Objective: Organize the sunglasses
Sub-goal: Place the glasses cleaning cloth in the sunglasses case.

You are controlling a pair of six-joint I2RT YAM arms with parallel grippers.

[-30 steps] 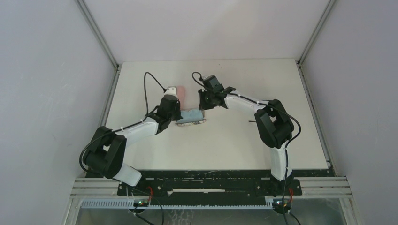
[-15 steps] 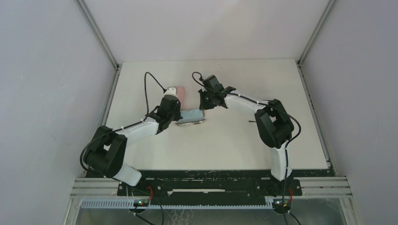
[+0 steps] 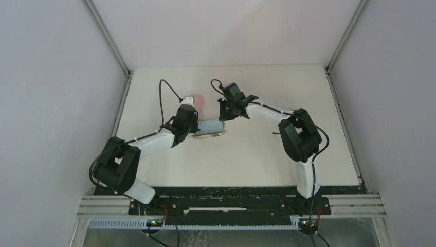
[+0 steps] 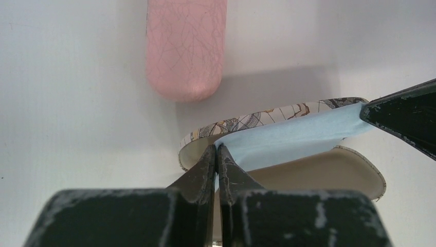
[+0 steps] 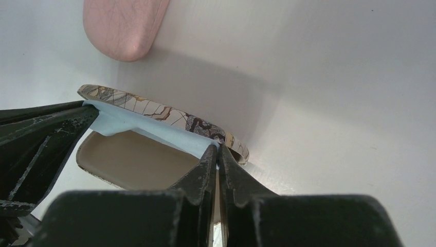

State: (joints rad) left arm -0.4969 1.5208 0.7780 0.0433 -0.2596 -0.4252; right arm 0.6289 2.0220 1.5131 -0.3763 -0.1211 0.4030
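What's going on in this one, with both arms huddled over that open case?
Both arms are working one flat light-blue cloth. The left gripper is shut on one end and the right gripper on the other, so the cloth spans the open grey-patterned oblong case on the white table, just in front of its raised lid. A closed pink oblong case lies beyond, untouched. No sunglasses show in any view; whether a pair lies under the cloth cannot be told.

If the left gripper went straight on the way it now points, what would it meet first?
Shut on the light-blue cloth, the left gripper would probably first meet the patterned case's raised lid just behind it; depth is unclear.
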